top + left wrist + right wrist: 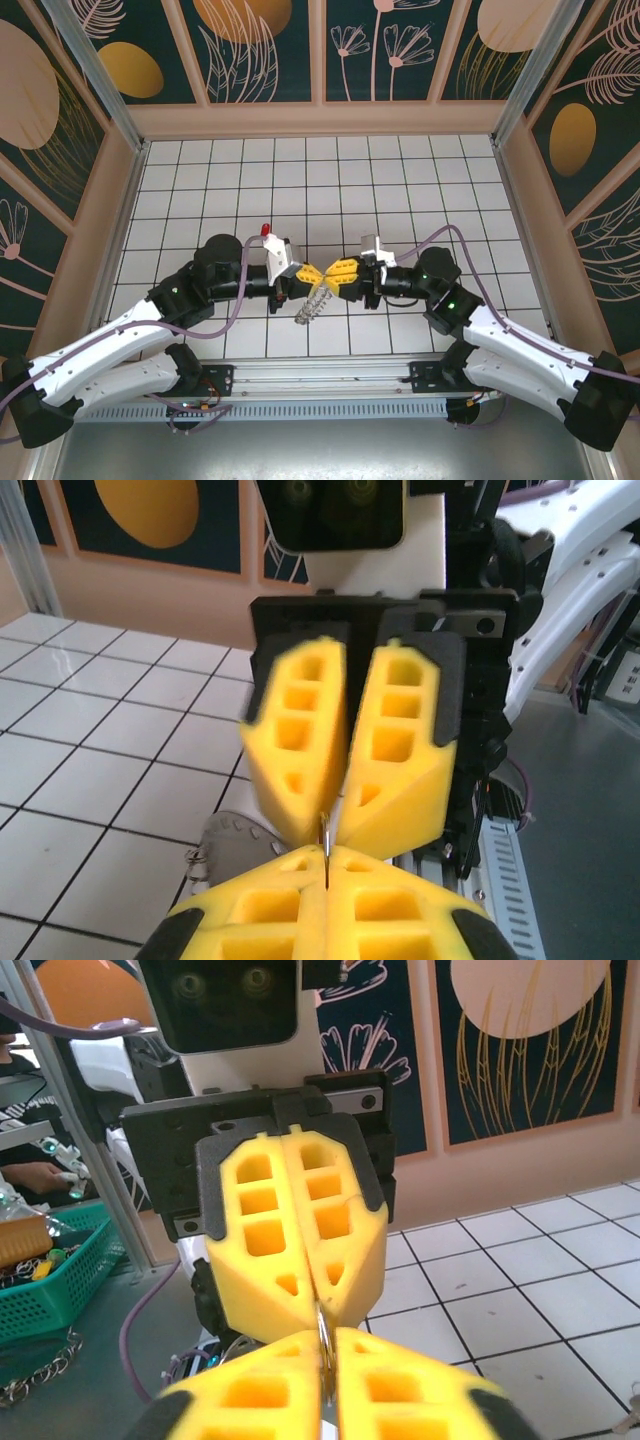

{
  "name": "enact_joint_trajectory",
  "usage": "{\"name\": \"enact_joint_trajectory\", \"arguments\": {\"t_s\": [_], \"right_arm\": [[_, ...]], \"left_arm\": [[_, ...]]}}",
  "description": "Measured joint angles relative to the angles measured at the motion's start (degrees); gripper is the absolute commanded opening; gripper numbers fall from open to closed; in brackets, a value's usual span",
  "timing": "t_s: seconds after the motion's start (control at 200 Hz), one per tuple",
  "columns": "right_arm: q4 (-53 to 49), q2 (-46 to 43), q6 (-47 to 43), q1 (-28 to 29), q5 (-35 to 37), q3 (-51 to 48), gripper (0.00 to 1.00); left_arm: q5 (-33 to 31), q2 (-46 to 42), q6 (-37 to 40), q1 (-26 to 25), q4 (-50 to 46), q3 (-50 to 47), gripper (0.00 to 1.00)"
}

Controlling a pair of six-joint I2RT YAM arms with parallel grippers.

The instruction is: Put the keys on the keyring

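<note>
My two grippers meet tip to tip over the middle of the tiled floor. The left gripper [317, 271] [325, 868] is shut on the thin metal edge of the keyring [325, 840]. The keyring's grey toothed part [235, 842] hangs below, and from above it shows as a silvery dangle [312, 304]. The right gripper [328, 271] [327, 1355] faces the left one. Its yellow fingers [395, 780] stand slightly parted, with the ring's edge [324, 1332] in the narrow gap. A tiny key with a red head [263, 231] lies on the tiles behind the left wrist.
Wooden walls [320, 118] close in the white tiled floor [330, 180] at the back and sides. A metal rail [320, 378] runs along the near edge between the arm bases. Off the table stand a green basket [55, 1270] and a loose chain [40, 1380].
</note>
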Motion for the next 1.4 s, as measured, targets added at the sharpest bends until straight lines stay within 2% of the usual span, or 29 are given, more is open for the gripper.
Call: {"name": "enact_joint_trajectory", "arguments": {"t_s": [0.07,0.32,0.761,0.961,1.131,1.401], "right_arm": [[-3.2,-1.3,-1.3,0.0,2.4,0.1,0.33],[-12.6,-6.1,-5.1,0.3,8.7,0.9,0.33],[-17.1,-6.1,-9.5,3.5,10.7,1.1,0.33],[-19.5,-6.3,-11.0,4.8,12.5,1.9,0.34],[-21.0,-5.6,-12.3,5.9,13.3,3.7,0.42],[-22.7,-0.8,-13.9,7.5,13.7,6.0,0.42]], "left_arm": [[-0.8,0.1,0.6,-0.1,-2.3,0.8,0.00],[-3.3,3.1,2.5,-0.1,-8.8,5.7,0.00],[-3.4,8.8,4.7,-0.1,-19.5,11.3,0.00],[-3.4,8.8,5.3,-0.1,-21.5,11.3,0.00],[-3.4,8.8,5.9,-0.1,-22.3,11.3,0.00],[-2.9,8.7,6.3,-0.1,-23.1,11.3,0.00]]}}
